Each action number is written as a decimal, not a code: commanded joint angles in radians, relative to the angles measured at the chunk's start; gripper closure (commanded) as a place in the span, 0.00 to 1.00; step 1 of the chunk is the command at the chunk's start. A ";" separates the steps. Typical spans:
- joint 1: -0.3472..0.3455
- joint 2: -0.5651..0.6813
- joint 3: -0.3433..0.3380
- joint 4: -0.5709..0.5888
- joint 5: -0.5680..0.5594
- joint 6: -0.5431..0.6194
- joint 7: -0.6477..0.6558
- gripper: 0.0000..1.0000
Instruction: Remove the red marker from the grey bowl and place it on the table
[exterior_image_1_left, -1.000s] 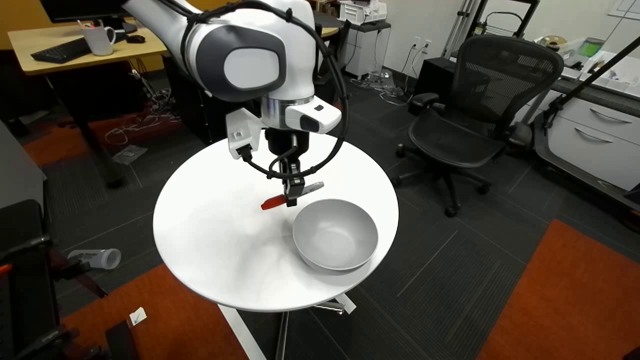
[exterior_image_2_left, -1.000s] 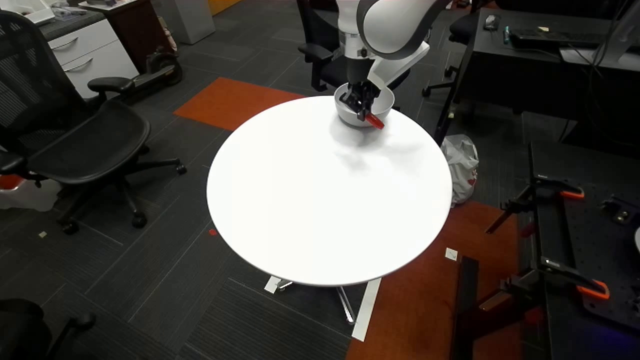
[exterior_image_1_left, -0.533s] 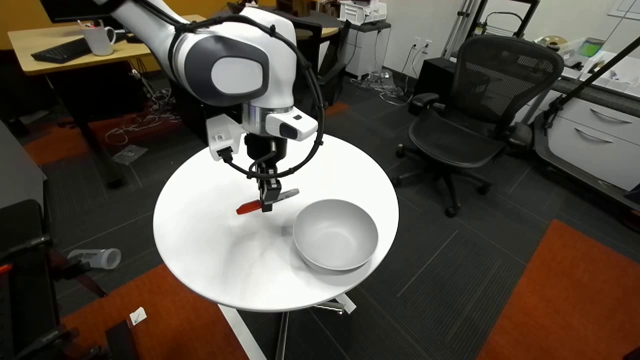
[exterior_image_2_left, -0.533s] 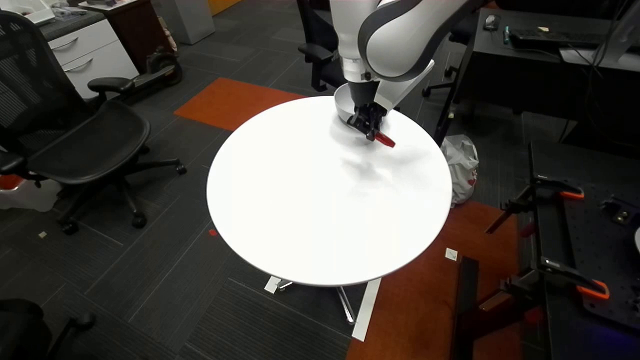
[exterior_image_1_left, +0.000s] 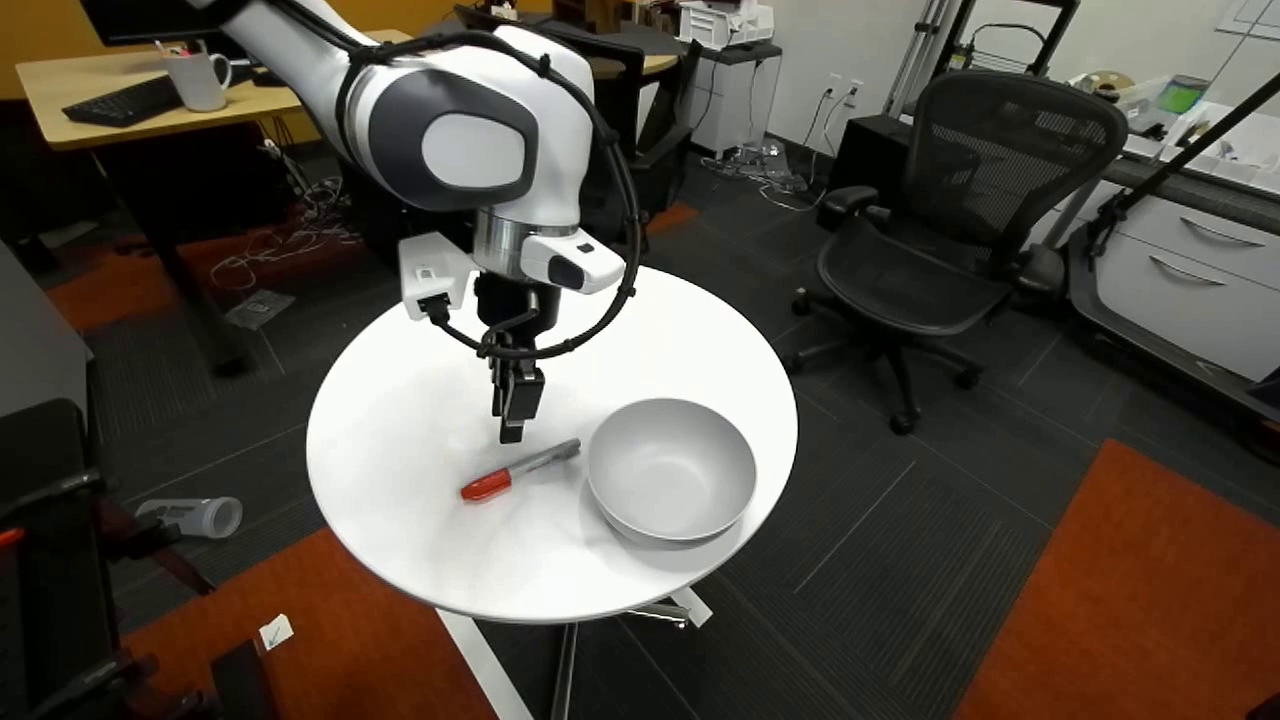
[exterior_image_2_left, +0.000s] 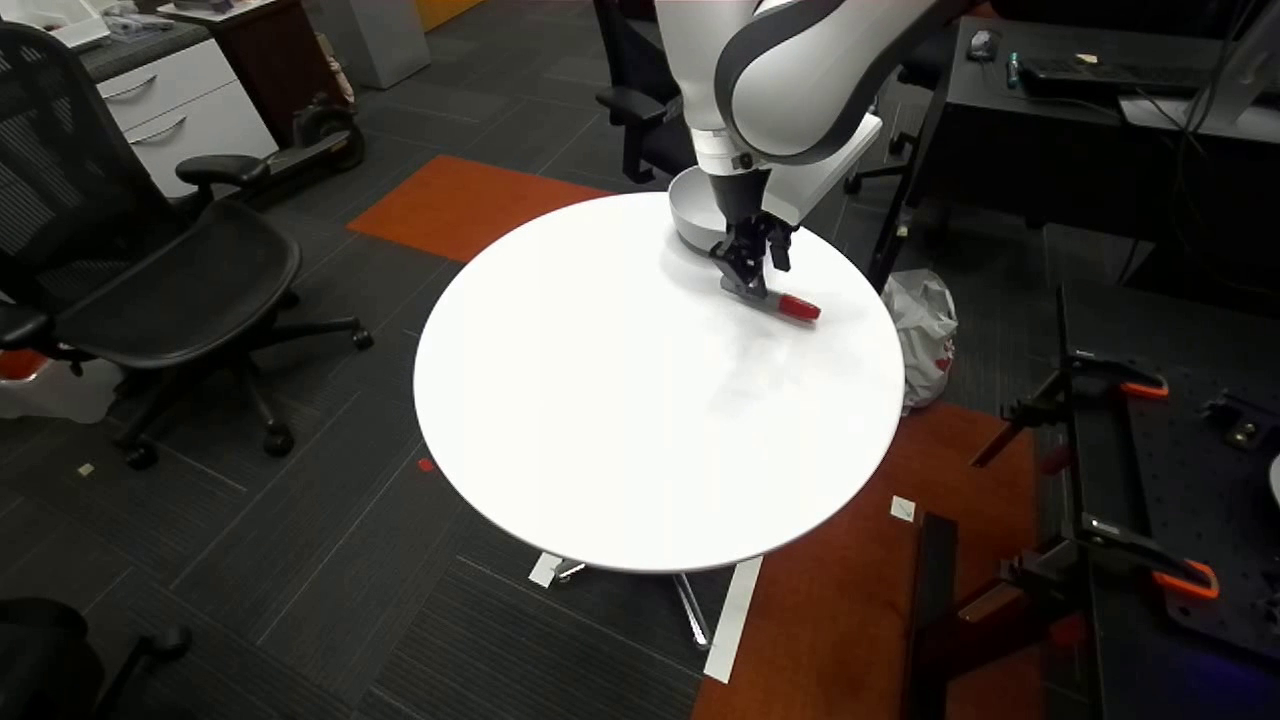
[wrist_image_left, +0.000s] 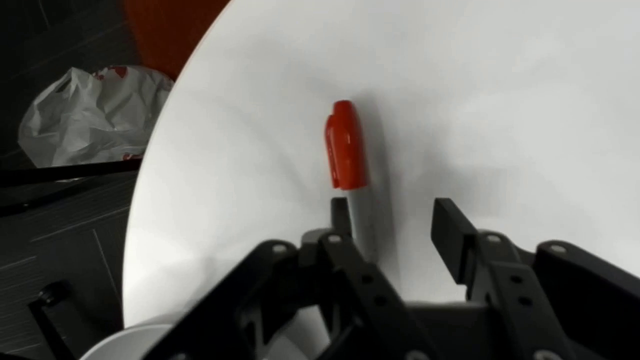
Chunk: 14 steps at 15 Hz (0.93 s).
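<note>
The red marker (exterior_image_1_left: 522, 467) has a red cap and a grey body. It lies on the white round table (exterior_image_1_left: 420, 500) beside the grey bowl (exterior_image_1_left: 672, 470), its grey end close to the bowl's rim. The marker also shows in an exterior view (exterior_image_2_left: 799, 307) and the wrist view (wrist_image_left: 348, 150). My gripper (exterior_image_1_left: 507, 424) is open just above the marker, holding nothing. In the wrist view my gripper (wrist_image_left: 391, 201) has its fingers apart; the left finger overlaps the marker's body and hides part of it. The bowl (exterior_image_2_left: 692, 212) is partly hidden by the arm.
A black office chair (exterior_image_1_left: 970, 200) stands on the floor near the table. A wooden desk (exterior_image_1_left: 70, 80) with a mug is behind the arm. A plastic bag (exterior_image_2_left: 922, 335) lies on the floor by the table. A black bench with clamps (exterior_image_2_left: 1180, 450) stands to one side.
My gripper carried the marker away from the bowl's side and lower. It has since opened; the marker is out of the fingers and down on the table. The bowl has not moved.
</note>
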 joint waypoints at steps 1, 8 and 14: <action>-0.003 -0.012 0.007 0.010 -0.022 -0.052 0.011 0.20; -0.004 -0.014 0.007 0.010 -0.023 -0.061 0.008 0.00; -0.013 0.000 0.013 0.008 -0.009 -0.025 0.005 0.00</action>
